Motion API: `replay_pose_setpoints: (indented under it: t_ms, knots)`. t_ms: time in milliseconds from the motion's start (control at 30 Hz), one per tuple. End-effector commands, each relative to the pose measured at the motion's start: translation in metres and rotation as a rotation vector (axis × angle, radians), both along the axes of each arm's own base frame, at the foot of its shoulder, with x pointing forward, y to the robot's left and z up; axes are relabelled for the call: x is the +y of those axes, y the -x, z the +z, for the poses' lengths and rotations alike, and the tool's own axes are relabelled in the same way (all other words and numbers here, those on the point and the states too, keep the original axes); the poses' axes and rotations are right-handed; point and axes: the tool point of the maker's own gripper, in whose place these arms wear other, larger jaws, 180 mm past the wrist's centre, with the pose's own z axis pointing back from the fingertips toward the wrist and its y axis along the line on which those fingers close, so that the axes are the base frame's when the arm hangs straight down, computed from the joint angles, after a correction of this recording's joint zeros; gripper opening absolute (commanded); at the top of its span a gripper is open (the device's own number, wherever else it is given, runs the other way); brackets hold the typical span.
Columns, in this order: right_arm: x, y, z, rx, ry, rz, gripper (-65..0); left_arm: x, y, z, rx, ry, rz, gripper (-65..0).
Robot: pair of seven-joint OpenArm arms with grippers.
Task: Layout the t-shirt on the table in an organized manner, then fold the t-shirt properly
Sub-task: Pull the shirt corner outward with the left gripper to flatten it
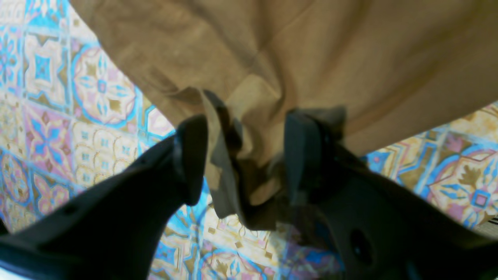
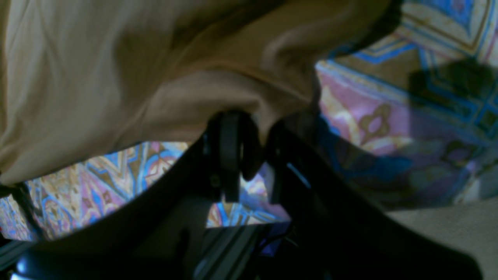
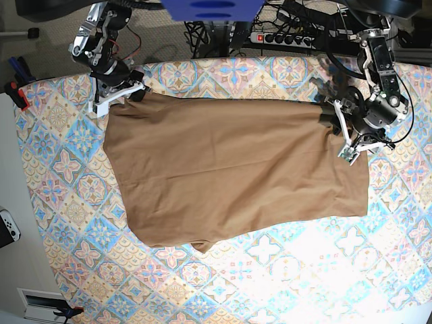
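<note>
Now the table (image 3: 283, 270), tiled in blue, pink and cream, carries the t-shirt (image 3: 229, 175) spread across its upper half; bare cloth runs wide from four to eight o'clock. Cables and a power strip (image 3: 287, 37) crowd twelve o'clock. Left gripper (image 1: 241, 155) hovers part open over bunched fabric at three o'clock; right gripper (image 2: 253, 147) clamps the corner at ten.
</note>
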Motion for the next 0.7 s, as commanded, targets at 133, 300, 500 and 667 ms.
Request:
replay_pose_setpoints:
  t_ms: [133,300,500,667]
  knots:
    - [0.003,-0.007,0.008,-0.039,-0.003,0.011,-54.1,0.031,0.011,-0.028,0.100,-0.035,0.063,-34.1]
    - [0.001,-0.007,0.008,-0.040,0.000,0.006,-54.1,0.089,0.030,-0.049,0.128,-0.031,0.245,-34.1]
    - [-0.012,-0.005,0.008,-0.038,0.020,-0.022,-54.1,0.117,0.035,-0.039,0.063,0.000,0.371,-34.1]
    - [-0.023,-0.026,0.020,-0.094,0.041,-0.042,-54.1,0.091,0.019,-0.027,-0.015,0.038,0.357,-34.1]
